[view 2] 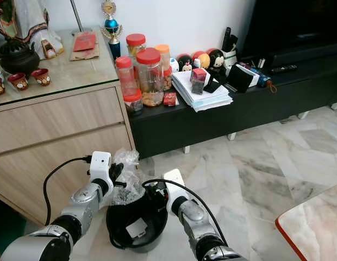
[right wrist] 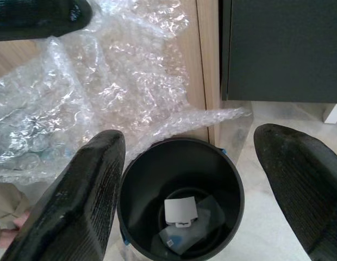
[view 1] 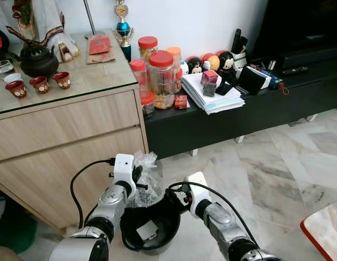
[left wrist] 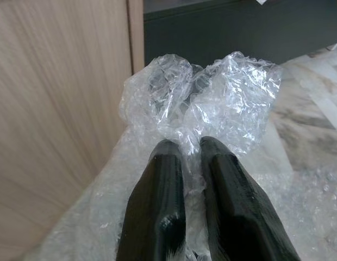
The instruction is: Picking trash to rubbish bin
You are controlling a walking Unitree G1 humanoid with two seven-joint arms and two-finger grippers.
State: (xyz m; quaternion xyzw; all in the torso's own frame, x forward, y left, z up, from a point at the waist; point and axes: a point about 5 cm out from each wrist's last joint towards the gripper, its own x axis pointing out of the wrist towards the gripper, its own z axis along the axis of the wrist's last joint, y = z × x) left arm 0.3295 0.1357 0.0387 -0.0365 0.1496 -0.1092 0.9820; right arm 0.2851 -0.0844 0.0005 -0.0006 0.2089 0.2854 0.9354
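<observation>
A crumpled sheet of clear bubble wrap (view 1: pixel 145 184) hangs at the back rim of a black round rubbish bin (view 1: pixel 169 218) on the floor. My left gripper (view 1: pixel 138 175) is shut on the wrap's bunched top; in the left wrist view both black fingers (left wrist: pixel 167 179) pinch the plastic (left wrist: pixel 204 100). My right gripper (view 1: pixel 177 196) stands open just above the bin's right rim, its fingers spread wide with nothing between them. In the right wrist view the bin (right wrist: pixel 235 187) lies below with the bubble wrap (right wrist: pixel 92 92) trailing toward it. A white paper scrap (right wrist: pixel 180 211) lies at the bin's bottom.
A light wooden cabinet (view 1: pixel 65 141) stands close behind the bin on the left, with a tea set on top. A low black bench (view 1: pixel 239 117) to the right carries jars (view 1: pixel 161 79) and a paper stack (view 1: pixel 212 93). Marble floor (view 1: pixel 277 174) stretches right; a red-edged object (view 1: pixel 323 228) sits at bottom right.
</observation>
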